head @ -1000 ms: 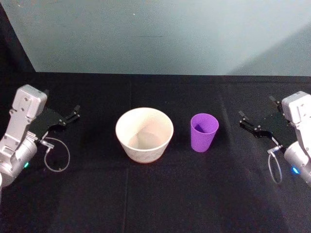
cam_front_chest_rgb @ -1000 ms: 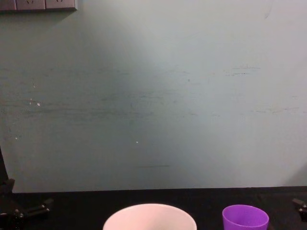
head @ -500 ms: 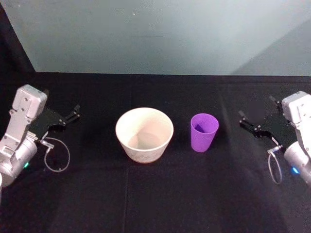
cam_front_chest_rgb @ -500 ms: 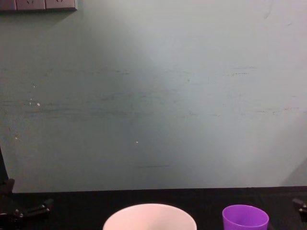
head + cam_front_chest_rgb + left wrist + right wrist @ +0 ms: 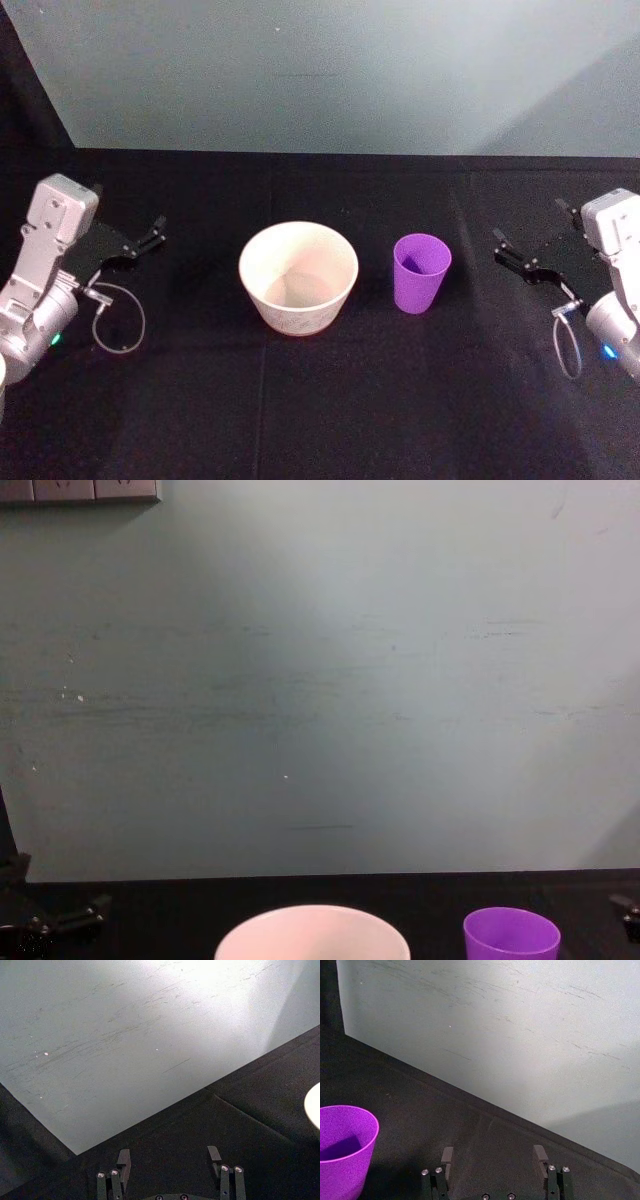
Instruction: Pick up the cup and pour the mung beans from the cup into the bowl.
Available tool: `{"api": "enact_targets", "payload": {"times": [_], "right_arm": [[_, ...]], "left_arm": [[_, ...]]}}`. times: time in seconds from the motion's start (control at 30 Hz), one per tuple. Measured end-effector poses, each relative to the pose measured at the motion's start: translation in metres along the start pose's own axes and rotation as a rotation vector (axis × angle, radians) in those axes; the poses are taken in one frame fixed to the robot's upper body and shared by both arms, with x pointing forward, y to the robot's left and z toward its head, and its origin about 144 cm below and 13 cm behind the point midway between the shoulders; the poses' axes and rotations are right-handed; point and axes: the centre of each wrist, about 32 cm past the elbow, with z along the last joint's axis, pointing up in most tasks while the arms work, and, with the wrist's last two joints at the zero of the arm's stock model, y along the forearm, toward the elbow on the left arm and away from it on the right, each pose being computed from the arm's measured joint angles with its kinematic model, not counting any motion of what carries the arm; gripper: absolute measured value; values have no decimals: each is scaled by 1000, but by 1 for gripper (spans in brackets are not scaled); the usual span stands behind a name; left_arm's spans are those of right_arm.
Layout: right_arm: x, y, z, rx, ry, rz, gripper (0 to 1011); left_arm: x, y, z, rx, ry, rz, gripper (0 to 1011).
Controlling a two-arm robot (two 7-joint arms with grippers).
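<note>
A small purple cup point(image 5: 420, 272) stands upright on the black table, right of centre; its rim also shows in the chest view point(image 5: 511, 935) and its side in the right wrist view point(image 5: 342, 1147). The pale pinkish-white bowl point(image 5: 298, 276) stands just left of it, with a gap between them; its rim shows in the chest view point(image 5: 312, 933) and its edge in the left wrist view point(image 5: 314, 1110). My right gripper point(image 5: 520, 252) hovers open to the right of the cup, apart from it. My left gripper point(image 5: 148, 238) hovers open at the far left, away from the bowl.
The black tablecloth point(image 5: 320, 400) ends at a pale teal wall point(image 5: 320, 70) behind. A loose cable loop point(image 5: 118, 318) hangs by the left arm and another cable loop point(image 5: 566, 345) by the right arm. Free room lies in front of the bowl and cup.
</note>
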Motion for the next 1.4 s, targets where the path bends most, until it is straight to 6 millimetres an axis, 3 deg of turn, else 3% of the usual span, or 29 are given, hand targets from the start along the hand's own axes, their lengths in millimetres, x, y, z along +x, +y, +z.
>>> {"api": "enact_targets", "payload": {"times": [0.63, 1.23, 1.4], "right_arm": [[0, 0, 0, -1, 0, 0, 1003], [-16, -39, -1, -49, -1, 119, 1003], [-27, -39, -3, -43, 27, 165, 1003]], "left_arm": [[0, 0, 0, 0, 0, 0, 1000], [0, 0, 0, 0, 0, 0, 1000], [0, 0, 0, 0, 0, 0, 1000]]}}
